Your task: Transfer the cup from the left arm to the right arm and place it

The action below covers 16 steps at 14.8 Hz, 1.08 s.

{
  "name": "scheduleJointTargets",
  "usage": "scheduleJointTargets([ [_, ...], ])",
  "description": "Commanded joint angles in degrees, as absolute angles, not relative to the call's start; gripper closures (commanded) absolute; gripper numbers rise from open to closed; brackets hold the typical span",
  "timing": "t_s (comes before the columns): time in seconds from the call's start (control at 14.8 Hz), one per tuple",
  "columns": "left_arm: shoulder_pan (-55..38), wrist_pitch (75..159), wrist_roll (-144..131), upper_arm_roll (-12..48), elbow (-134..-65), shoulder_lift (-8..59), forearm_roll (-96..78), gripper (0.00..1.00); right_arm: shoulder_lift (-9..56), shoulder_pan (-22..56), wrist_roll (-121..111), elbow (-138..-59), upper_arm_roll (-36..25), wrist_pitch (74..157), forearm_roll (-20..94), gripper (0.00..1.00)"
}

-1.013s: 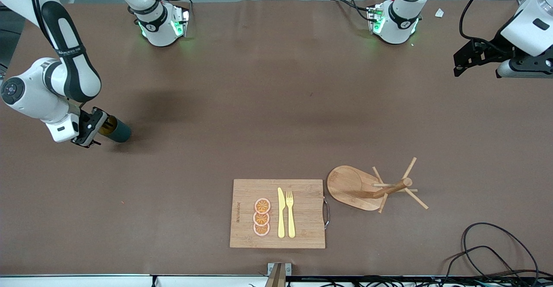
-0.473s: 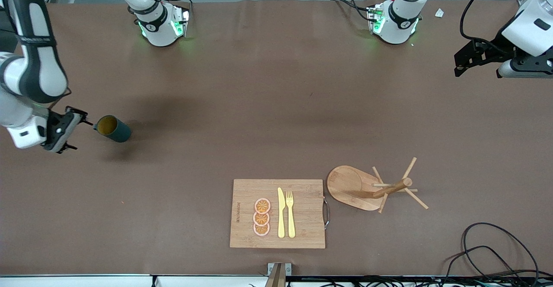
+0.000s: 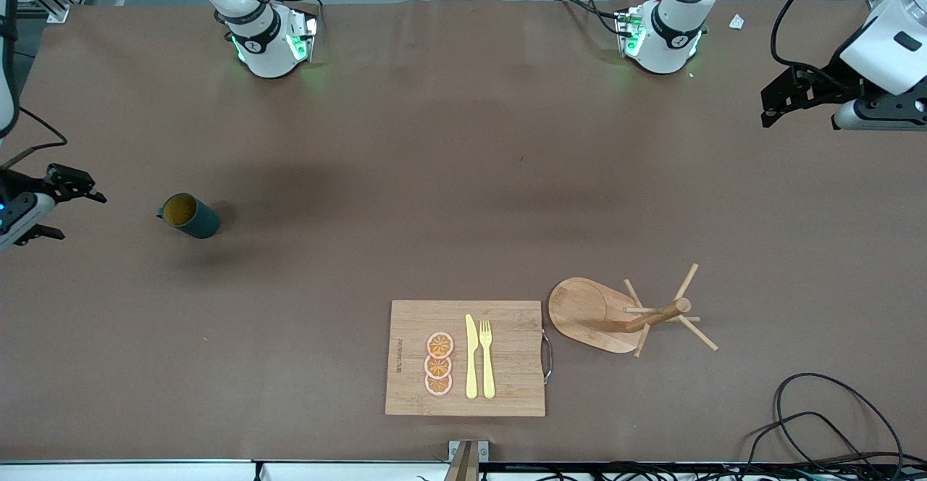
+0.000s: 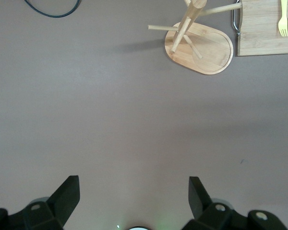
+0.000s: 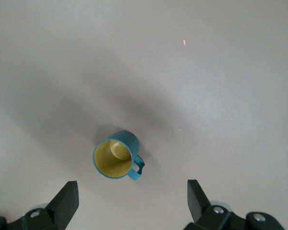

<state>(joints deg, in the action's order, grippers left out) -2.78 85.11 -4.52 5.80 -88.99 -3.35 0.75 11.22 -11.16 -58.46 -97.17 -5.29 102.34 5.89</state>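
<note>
The cup stood upright and empty on the worktop toward the right arm's end. The right tool hung beside it, spread, holding nothing. The left tool waited, spread, at its own end.

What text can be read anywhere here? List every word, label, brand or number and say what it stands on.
Cutting board: a dark brand mark runs along the edge toward the right arm's end of the table; too small to read.
Arm bases: a round emblem and dark band on each; no lettering can be made out.
Cup, wooden mug rack, yellow knife and fork: no text visible.
</note>
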Motion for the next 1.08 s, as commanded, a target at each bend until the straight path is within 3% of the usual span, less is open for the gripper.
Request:
scheduleJointTargets([
  [0.0,-2.46,84.46,-3.25,5.89,-88.59,-3.43,0.0,0.0,8.45,-12.13,-50.48,-97.82,-4.57,99.77,5.97,0.0],
  [0.61,-2.29,84.2,-3.16,5.89,-88.59,-4.22,0.0,0.0,-1.22,-11.16,-26.11,-97.82,-1.24,90.27,5.36,0.0],
  [1.01,-1.76,84.37,-3.25,5.89,-88.59,-4.04,0.0,0.0,-2.64,-7.39,-8.74,-96.6,0.88,87.1,5.36,0.0],
])
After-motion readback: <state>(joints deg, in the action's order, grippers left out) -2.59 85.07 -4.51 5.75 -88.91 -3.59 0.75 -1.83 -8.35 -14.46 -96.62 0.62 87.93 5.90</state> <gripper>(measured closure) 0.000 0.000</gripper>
